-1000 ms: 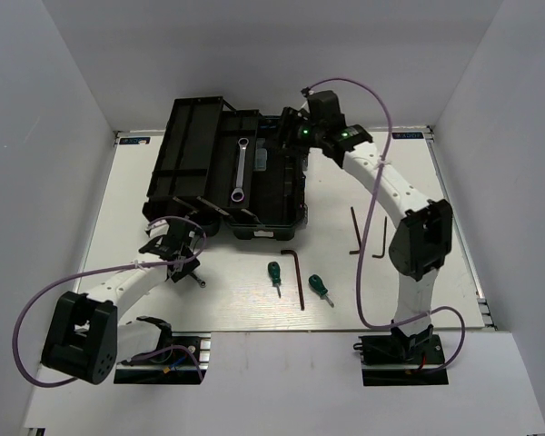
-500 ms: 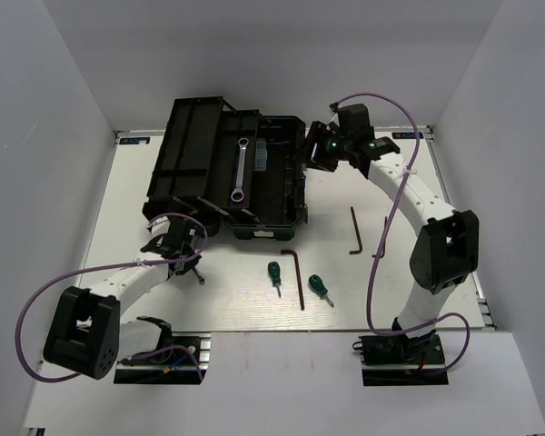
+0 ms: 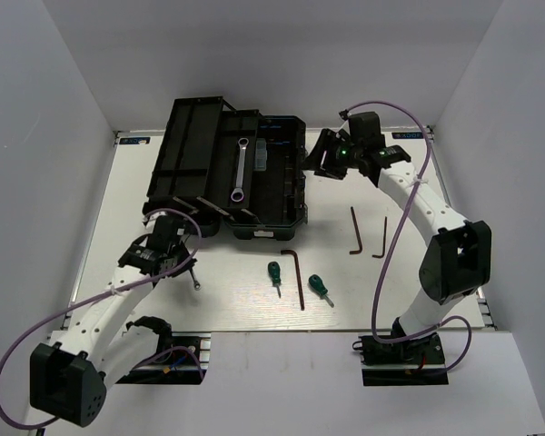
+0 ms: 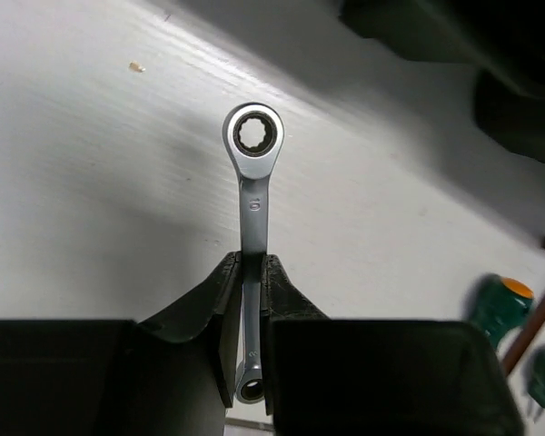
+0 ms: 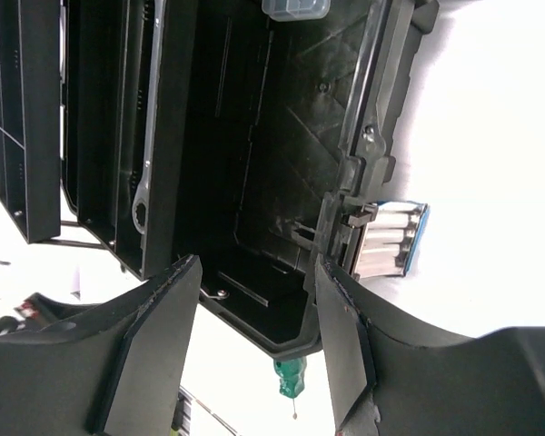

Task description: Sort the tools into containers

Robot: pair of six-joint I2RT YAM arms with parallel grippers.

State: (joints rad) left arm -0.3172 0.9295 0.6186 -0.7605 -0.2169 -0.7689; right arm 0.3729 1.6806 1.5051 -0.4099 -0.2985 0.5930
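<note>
Short silver wrench (image 4: 252, 195) is pinched by its shank between the left gripper's (image 4: 250, 272) closed fingers. Its ring end points forward over the white table (image 4: 91, 182), near the open black toolbox (image 3: 282, 204). The right gripper (image 5: 254, 268) hangs over the toolbox's right edge, fingers partly open, holding nothing. A longer wrench (image 3: 242, 169) lies in the toolbox tray.

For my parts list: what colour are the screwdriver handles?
Green screwdriver handles, one with an orange end; best in left wrist view.
</note>
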